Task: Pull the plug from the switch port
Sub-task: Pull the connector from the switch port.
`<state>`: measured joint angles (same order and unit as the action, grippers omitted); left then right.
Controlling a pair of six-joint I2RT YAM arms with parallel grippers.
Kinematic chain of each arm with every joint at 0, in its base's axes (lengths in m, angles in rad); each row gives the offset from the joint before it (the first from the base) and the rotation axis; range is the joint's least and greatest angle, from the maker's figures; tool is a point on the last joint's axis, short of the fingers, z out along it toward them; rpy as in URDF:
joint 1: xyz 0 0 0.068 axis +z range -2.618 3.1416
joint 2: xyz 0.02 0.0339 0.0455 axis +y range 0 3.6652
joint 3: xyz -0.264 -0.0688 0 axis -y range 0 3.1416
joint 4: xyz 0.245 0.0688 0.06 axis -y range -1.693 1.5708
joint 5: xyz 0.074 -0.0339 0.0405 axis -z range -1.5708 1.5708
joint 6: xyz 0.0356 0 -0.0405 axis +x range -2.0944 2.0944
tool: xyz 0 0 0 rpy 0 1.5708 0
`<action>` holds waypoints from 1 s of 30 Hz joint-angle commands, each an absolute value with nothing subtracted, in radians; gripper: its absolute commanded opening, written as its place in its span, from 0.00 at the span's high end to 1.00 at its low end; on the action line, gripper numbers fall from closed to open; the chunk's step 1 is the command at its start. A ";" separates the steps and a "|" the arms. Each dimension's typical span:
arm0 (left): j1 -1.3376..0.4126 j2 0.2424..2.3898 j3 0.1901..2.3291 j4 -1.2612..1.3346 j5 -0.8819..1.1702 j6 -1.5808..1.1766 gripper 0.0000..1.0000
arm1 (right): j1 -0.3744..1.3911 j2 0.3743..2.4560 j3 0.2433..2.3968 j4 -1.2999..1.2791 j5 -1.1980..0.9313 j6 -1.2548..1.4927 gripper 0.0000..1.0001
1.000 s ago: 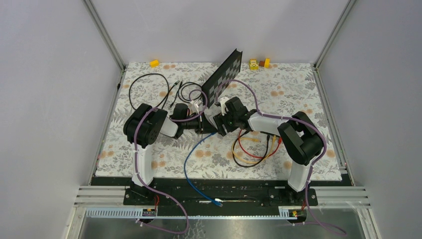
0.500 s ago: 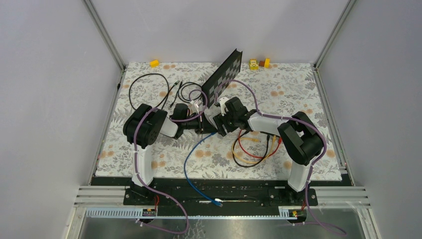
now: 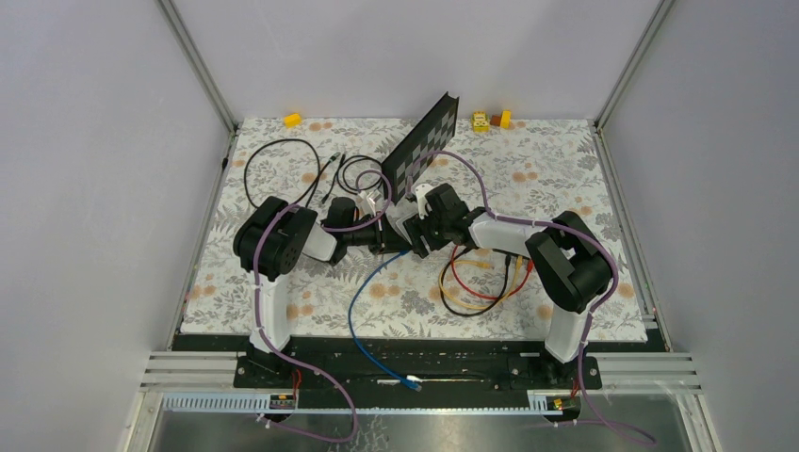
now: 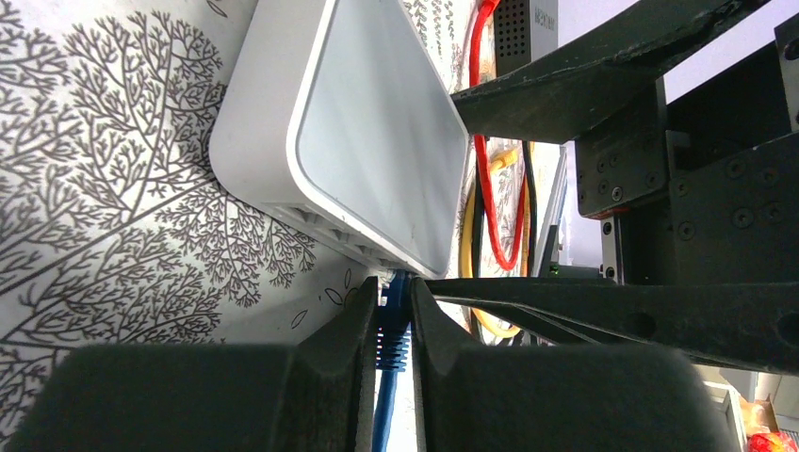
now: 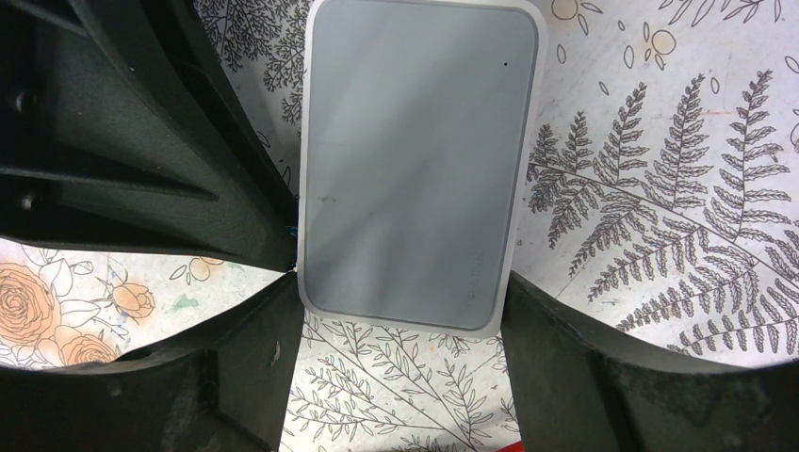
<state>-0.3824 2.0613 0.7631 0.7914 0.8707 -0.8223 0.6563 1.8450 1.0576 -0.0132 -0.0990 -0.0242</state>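
- The floral mat (image 3: 565,179) covers the table between the walls. It lies bare to the right and towards the near edge, while a black cable (image 3: 273,155) loops over the far left.
- The left arm (image 3: 283,240) and the right arm (image 3: 565,264) both reach low and inward, their wrists meeting nose to nose at mid-mat. From above, their bodies hide whatever they hold.
- A checkered board (image 3: 421,146) leans tilted just behind the wrists, crowding the far side.
- The switch (image 5: 415,160), a pale grey box with rounded corners, lies flat on the mat under the wrists. The right wrist view shows its top face. The left wrist view shows its ribbed edge.
- A dark vented box (image 4: 528,38) stands beyond the switch, seen only from the left wrist.
- Red and yellow cables (image 3: 471,282) coil on the mat in front of the right forearm.
- A blue cable (image 3: 363,292) runs from the wrists towards the near edge.
- The right gripper (image 5: 403,292) straddles one end of the switch, its fingers pressed against both long sides.
- The left gripper (image 4: 393,287) is nearly closed, pinching the blue plug (image 4: 391,339). The plug meets a corner of the switch's ribbed edge, and I cannot tell whether it is seated.
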 commanded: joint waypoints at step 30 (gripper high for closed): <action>-0.391 2.017 0.719 0.697 0.836 -0.767 1.00 | 0.624 1.801 1.024 -0.012 -0.021 -0.085 0.80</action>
